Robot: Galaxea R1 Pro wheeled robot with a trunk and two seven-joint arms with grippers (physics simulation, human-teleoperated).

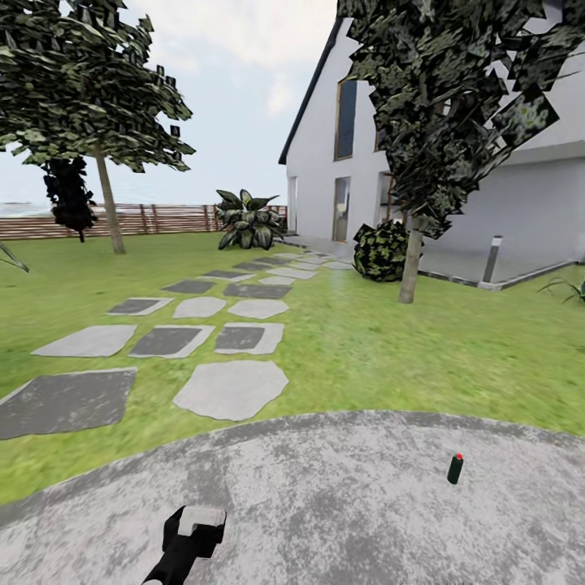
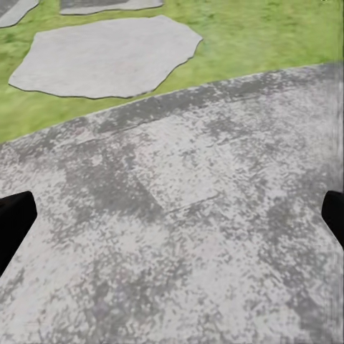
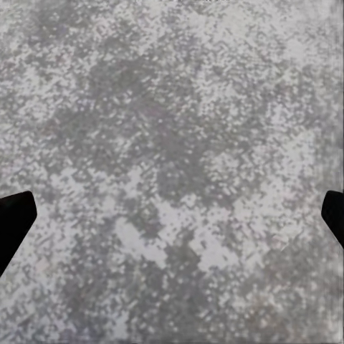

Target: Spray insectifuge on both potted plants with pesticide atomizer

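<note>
Right now the pesticide atomizer (image 1: 455, 469) stands upright on the round grey stone patio (image 1: 341, 504), over on the robot's right side. It is one small dark green bottle with a red tip on top, and its long side points straight up. It stands alone, with bare stone all around it.

Down low in the head view, the left arm's gripper (image 1: 193, 532) sits near the bottom edge, left of the middle. The bottle is ahead of it and well off to the right. My guess is that the right arm is the nearer one, since the bottle sits on that side, and it would have to reach forward and down.

From the left wrist view, the left gripper (image 2: 172, 222) has its two dark fingers spread wide at the edges, with nothing between them but patio stone and a strip of grass (image 2: 272, 36). The right gripper (image 3: 172, 222) looks the same in its own view: fingers wide apart, nothing held, grey stone below.

Counting things: one spray bottle, two grippers, one grey bollard lamp (image 1: 492, 258) by the white house (image 1: 520, 195), and about fifteen stepping stones (image 1: 231, 388) crossing the lawn. Two tall trees stand on the grass, and a wooden fence (image 1: 162, 219) runs along the back.
</note>
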